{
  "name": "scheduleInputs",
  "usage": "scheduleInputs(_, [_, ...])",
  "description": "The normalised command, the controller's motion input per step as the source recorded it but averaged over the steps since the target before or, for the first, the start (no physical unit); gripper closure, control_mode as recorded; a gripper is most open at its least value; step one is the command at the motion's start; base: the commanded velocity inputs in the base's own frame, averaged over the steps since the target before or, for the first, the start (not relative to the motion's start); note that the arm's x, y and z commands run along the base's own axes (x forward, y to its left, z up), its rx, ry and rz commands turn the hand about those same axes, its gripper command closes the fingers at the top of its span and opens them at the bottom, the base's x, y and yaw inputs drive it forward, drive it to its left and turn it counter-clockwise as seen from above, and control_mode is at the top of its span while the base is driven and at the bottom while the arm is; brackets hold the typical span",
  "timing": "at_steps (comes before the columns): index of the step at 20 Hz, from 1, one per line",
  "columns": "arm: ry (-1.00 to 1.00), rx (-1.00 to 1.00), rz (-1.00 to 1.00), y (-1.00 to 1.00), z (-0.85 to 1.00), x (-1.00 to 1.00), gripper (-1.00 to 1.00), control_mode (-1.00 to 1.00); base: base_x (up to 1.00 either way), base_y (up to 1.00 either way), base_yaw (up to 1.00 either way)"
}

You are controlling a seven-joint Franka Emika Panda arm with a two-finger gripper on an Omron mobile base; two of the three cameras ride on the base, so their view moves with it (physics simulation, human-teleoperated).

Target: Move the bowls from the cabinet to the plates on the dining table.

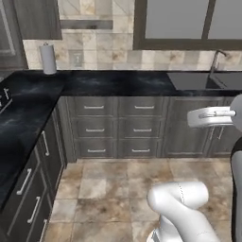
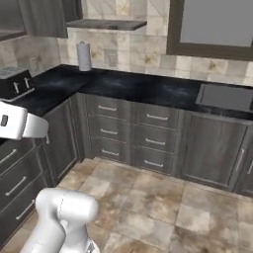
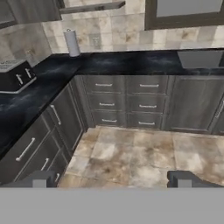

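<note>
We are holding our jaws spread wide with nothing between them, well above the tiled floor. Ahead of them we are facing grey drawers under a black surface, with a paper-towel roll standing up and left. A corner of the dark wall cabinet is showing far up and left of the jaws.

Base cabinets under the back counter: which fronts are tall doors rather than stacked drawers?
The doors below the sink, with vertical handles; the drawers have short horizontal ones.
</note>
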Motion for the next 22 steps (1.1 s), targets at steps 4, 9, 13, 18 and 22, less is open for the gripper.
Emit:
scheduleInputs(4, [0.0, 0.0, 0.0, 0.0, 0.0, 0.0, -1.0, 1.0, 0.84, -0.24, 0.37])
scheduleInputs(9, [0.0, 0.0, 0.0, 0.0, 0.0, 0.0, -1.0, 1.0, 0.49, -0.17, 0.45])
scheduleInputs(13, [0.0, 0.0, 0.0, 0.0, 0.0, 0.0, -1.0, 1.0, 0.27, -0.28, 0.57])
scheduleInputs(18, [0.0, 0.0, 0.0, 0.0, 0.0, 0.0, -1.0, 1.0, 0.37, -0.42, 0.58])
scheduleInputs(22, [0.0, 0.0, 0.0, 0.0, 0.0, 0.0, -1.0, 1.0, 0.66, -0.63, 0.5])
